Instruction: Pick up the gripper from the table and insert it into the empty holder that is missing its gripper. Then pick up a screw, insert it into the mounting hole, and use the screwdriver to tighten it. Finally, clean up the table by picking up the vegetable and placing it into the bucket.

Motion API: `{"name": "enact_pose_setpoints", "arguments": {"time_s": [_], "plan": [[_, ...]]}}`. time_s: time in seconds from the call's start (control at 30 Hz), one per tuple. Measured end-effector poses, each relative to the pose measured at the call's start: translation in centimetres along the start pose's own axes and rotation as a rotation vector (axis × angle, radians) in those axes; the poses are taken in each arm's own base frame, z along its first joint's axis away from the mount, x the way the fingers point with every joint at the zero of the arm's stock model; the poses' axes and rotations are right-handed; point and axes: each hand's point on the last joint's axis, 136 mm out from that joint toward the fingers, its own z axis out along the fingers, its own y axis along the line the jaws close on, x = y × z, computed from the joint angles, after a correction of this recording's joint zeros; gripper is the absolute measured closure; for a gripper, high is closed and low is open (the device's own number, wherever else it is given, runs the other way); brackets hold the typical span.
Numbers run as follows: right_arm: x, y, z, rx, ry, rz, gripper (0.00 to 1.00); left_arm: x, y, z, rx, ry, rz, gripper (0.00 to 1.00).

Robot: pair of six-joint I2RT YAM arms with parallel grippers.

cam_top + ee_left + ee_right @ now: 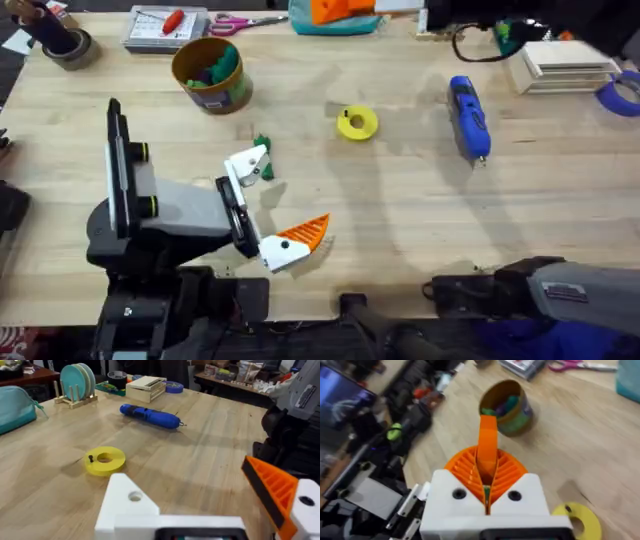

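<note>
Wooden bench. The left arm lies low at the near left edge. The left gripper is released, fingers spread wide. One finger carries an orange ribbed pad; the other is the empty holder, bare white, with its mounting hole visible in the left wrist view.

The right arm reaches over the far side. In the right wrist view the right gripper is clenched on the gripper, the orange wedge sticking up between its ribbed pads, off the bench.

The bucket stands upright near the far edge, left side, with coloured bits inside. The screwdriver lies flat on the right half, toward the far edge, well apart from both arms. A yellow ring lies flat mid-bench between bucket and screwdriver. The vegetable lies on the bench just beside the empty holder's tip, on its far side; can't tell if they touch.
</note>
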Motion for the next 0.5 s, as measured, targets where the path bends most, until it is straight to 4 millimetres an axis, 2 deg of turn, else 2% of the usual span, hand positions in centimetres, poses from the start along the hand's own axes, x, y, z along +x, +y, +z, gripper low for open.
{"name": "enact_pose_setpoints", "arguments": {"time_s": [0.27, 0.4, 0.5], "plan": [[-0.9, 2.2, 0.4, -0.198, -0.107, 0.03, 0.991, 0.0, 0.0, 0.0, 0.0, 0.0, 0.001, 0.015], [-0.9, 3.4, -0.1, -0.299, -0.127, 0.063, 0.991, 0.0, 0.0, 0.0, 0.0, 0.0, 0.001, 0.016], [-0.6, 3.5, -0.7, -0.355, -0.128, 0.097, 0.991, 0.0, 0.0, 0.0, 0.0, 0.0, 0.001, 0.015]]}}
